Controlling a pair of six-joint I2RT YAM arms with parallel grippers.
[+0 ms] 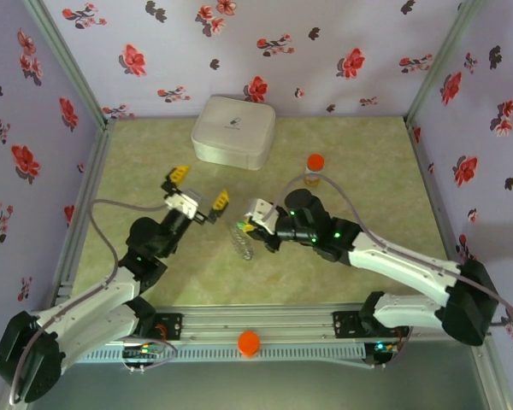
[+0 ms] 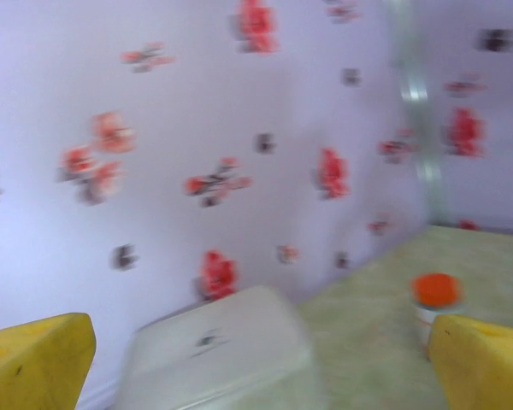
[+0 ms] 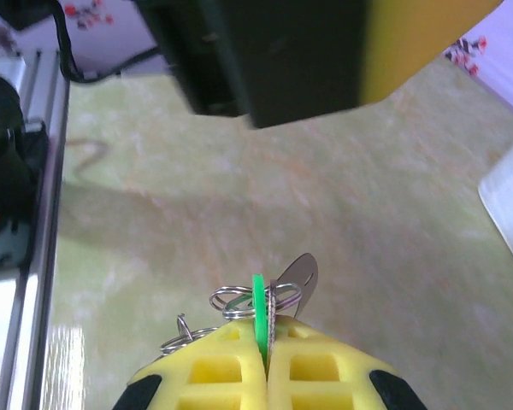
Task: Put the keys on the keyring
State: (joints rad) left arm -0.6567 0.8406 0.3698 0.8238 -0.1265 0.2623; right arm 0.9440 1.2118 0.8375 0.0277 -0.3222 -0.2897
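Our right gripper (image 3: 265, 337) is clamped shut on the green key (image 3: 258, 299) at the bottom centre of its wrist view. Our left gripper (image 1: 199, 188) stands wide open and empty, left of centre overhead. The keyring (image 1: 239, 242) sits just below the right gripper near the middle of the overhead view, and we judge the threading unfinished, though we cannot tell for sure.

This looks like a robot test cell in a lab, not a home. A pale green marbled tabletop (image 1: 368, 179) is boxed in by flat lilac wall panels printed with red flowers (image 1: 325, 51), framed by bare aluminium corner posts (image 1: 67, 61). A white-and-black left robot arm (image 1: 90, 303) and a matching right robot arm (image 1: 402, 256) are bolted to a slotted aluminium rail (image 1: 205, 323) along the near edge.
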